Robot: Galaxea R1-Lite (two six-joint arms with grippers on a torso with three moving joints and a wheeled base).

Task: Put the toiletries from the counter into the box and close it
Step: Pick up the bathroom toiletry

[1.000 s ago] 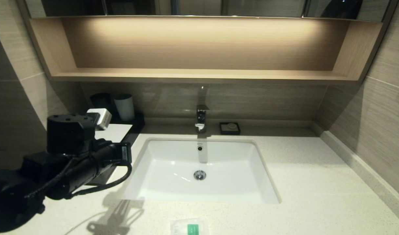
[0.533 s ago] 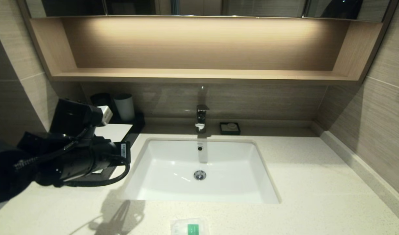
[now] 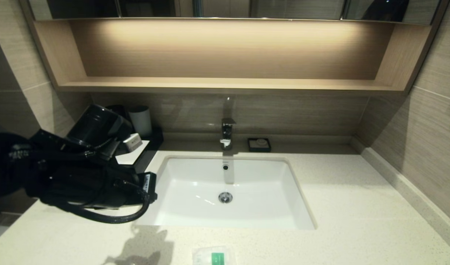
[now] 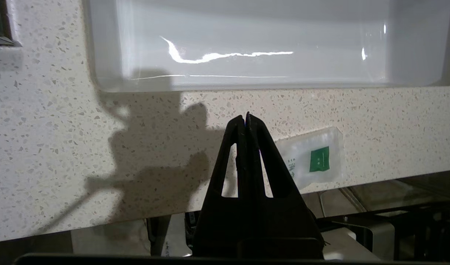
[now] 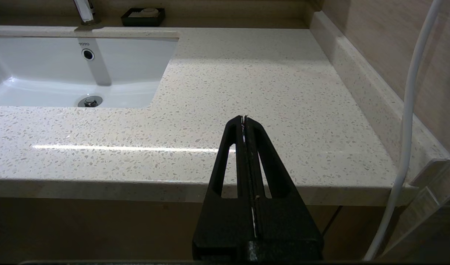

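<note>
The small squarish packet lies at the counter's front edge, below the sink; the left gripper, pinched shut and empty, hangs just beside it, nearer than the right.

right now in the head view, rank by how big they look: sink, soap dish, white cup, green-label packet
1. sink, by far the largest
2. white cup
3. soap dish

The green-label packet is cut off at the frame's bottom edge and lies nearest the camera, so I leave it unranked.
</note>
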